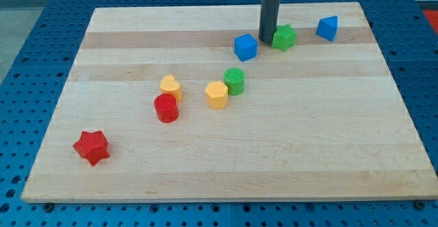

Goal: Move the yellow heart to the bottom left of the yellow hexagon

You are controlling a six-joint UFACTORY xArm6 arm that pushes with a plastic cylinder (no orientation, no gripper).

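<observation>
My tip (267, 40) rests on the worktop (308, 138) at the far side, between a blue cube (245, 47) on its left and a green star (284, 37) touching it on the right. The yellow heart (170, 87) sits left of the yellow hexagon (216, 94), touching a red cylinder (166, 109).

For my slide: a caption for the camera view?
My tip between blue cube and green star, far from yellow heart and yellow hexagon.
</observation>
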